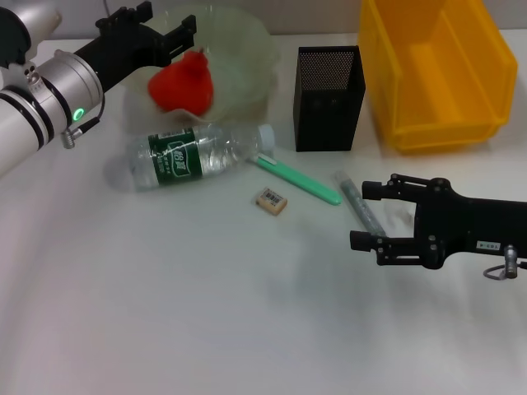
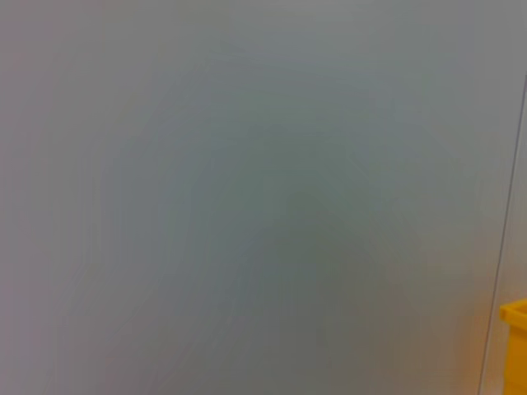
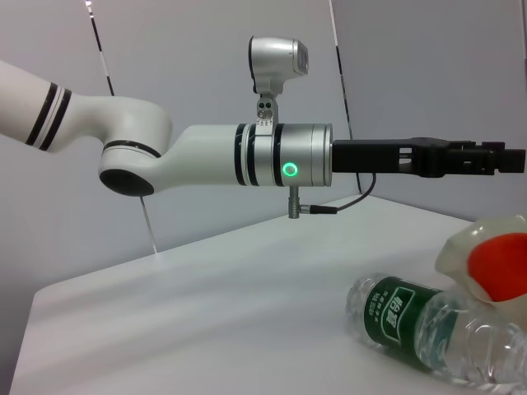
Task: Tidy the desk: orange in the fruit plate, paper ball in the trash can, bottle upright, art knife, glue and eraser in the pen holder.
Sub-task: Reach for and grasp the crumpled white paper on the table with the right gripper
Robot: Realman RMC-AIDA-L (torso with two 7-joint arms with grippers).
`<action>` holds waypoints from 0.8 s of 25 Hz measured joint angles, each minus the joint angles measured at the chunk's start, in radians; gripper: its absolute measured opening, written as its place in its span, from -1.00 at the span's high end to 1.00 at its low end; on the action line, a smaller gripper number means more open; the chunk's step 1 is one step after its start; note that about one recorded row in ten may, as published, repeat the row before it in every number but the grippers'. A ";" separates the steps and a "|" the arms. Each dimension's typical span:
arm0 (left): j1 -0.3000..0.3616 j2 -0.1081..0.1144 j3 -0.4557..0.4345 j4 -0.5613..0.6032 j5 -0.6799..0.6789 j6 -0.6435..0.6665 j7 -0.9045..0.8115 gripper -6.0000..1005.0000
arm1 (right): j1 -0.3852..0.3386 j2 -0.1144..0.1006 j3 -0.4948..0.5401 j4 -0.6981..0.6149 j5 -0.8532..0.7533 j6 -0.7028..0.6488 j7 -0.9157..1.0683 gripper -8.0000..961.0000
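The orange rests in the pale-green fruit plate. My left gripper hovers open just above it, holding nothing. In front of the plate the bottle lies on its side. The green art knife and the beige eraser lie near its cap. My right gripper is open and hovers near the glue, a grey tube flat on the table. The black mesh pen holder stands behind. The paper ball shows between my right gripper's fingers.
The yellow trash can stands at the back right beside the pen holder. The left arm reaches in from the far left. White tabletop spreads across the front.
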 joint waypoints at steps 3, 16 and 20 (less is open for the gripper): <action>0.000 0.000 0.000 -0.002 0.000 0.004 -0.002 -0.40 | -0.001 0.000 0.000 0.000 0.000 0.000 0.000 -0.64; 0.165 0.051 0.115 0.148 0.127 0.514 -0.238 -0.51 | 0.003 -0.002 0.000 0.000 -0.004 0.000 -0.004 -0.62; 0.198 0.063 0.116 0.164 0.178 0.614 -0.257 -0.51 | 0.004 -0.003 0.000 0.000 -0.003 0.000 -0.004 -0.62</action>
